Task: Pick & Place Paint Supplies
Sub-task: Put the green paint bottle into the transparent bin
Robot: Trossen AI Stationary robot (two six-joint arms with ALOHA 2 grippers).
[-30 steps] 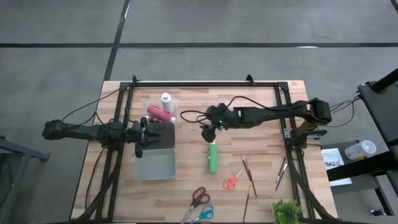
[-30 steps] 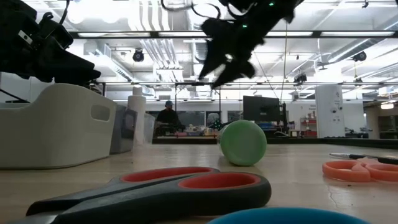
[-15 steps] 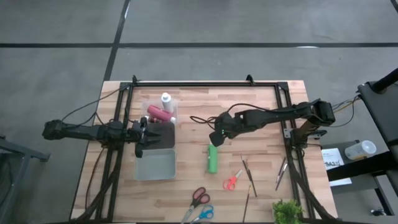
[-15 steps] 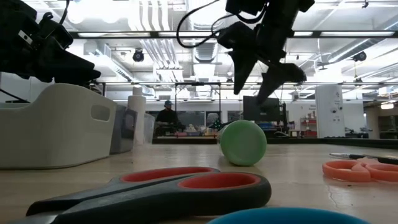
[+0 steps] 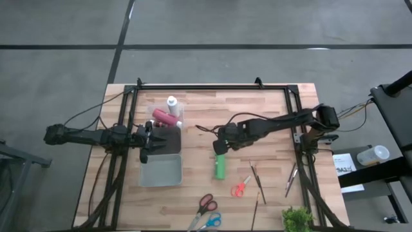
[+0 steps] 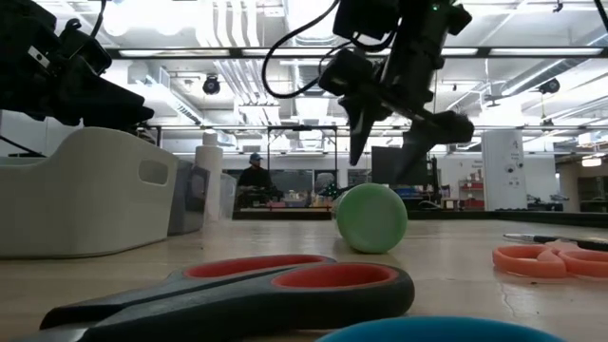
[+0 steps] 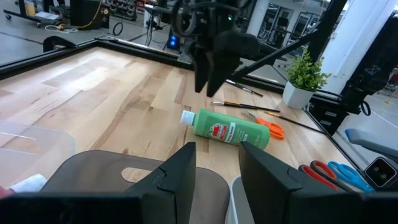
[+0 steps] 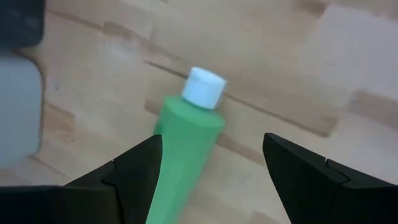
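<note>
The green paint bottle lies on its side on the wooden table, white cap toward the far edge. My right gripper hangs open just above its cap end, fingers pointing down and astride the bottle without touching it. The red bottle and the white bottle are in a clear container at the far left. Thin brushes lie right of the green bottle. My left gripper waits open over the dark bin.
A grey bin stands near the dark one. Orange scissors, red scissors and blue scissors lie toward the near edge, with a small plant at the near right corner. A black frame rims the table.
My right gripper has come down toward the green bottle's cap end, shifting slightly toward the near edge. It has rolled and tipped, so its fingers now point down on either side of the bottle. The bottle has stayed where it was.
</note>
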